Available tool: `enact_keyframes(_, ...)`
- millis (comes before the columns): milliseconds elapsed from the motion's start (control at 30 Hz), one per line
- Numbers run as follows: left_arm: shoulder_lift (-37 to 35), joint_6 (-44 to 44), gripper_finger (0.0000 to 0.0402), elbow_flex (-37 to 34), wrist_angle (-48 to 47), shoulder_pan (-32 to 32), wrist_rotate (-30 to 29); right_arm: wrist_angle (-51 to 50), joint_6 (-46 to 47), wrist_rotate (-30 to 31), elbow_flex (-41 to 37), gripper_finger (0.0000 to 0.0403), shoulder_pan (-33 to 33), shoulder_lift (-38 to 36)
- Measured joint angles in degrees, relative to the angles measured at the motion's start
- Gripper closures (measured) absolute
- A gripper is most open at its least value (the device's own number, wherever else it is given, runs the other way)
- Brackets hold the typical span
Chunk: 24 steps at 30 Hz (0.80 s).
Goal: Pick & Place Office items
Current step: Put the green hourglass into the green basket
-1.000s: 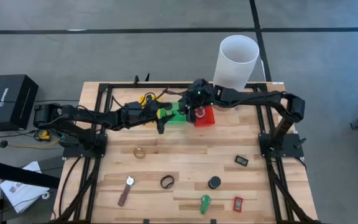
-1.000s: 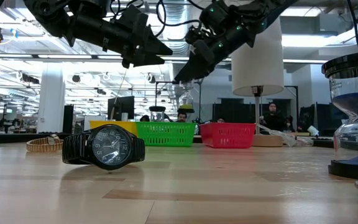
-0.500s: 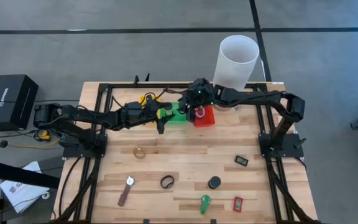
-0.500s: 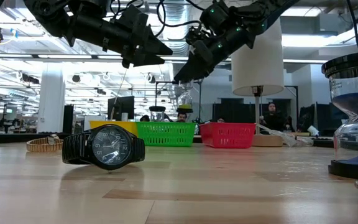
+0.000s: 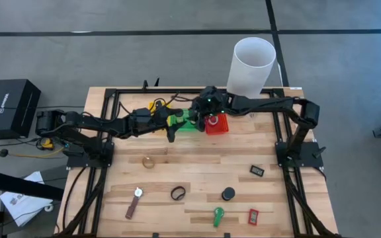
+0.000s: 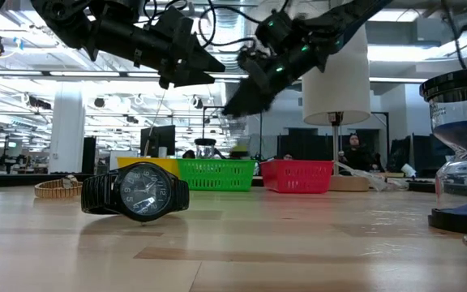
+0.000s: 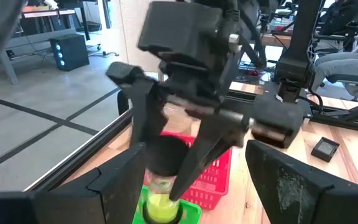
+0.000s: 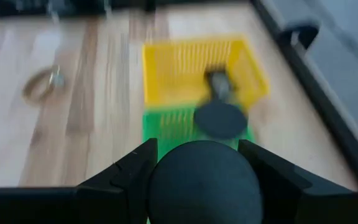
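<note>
My right gripper (image 5: 201,121) hangs over the green tray (image 5: 189,125), shut on a small item with a dark round cap (image 7: 166,155) and a yellow-green lower part (image 7: 159,208). My left gripper (image 5: 172,129) stands open beside it, just left of the green tray, with nothing between its fingers. In the green tray lies another dark round item (image 8: 221,120). The yellow tray (image 8: 191,65) beyond it holds a small dark thing (image 8: 219,82). The red tray (image 5: 218,123) stands right of the green one. More office items lie loose on the near half of the table. My right gripper pinches the item's dark round cap (image 8: 204,177) between its two fingers, one on each side. The fingers come from the table's right side, slanting down. The item hangs upright below them over the green tray; whether its foot touches the tray I cannot tell.
On the near table lie a black wristwatch (image 6: 136,191), a brown ring (image 5: 149,161), a brown-strapped watch (image 5: 134,201), a dark disc (image 5: 227,194), a green clip (image 5: 217,215), a red rectangle (image 5: 253,216) and a black one (image 5: 256,170). A tall white cylinder (image 5: 251,65) stands at the back right.
My right gripper has sunk a little toward the green tray and shifted slightly toward the table's left, rolling a bit about its own line, still shut on the dark-capped item.
</note>
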Motion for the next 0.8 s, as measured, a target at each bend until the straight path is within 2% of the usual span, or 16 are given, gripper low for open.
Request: enact_keyframes(800, 0.0, 0.0, 0.0133, 0.0, 0.2, 0.0, 0.3, 4.1, 0.8, 1.6, 0.4, 0.0201, -1.3, 6.4)
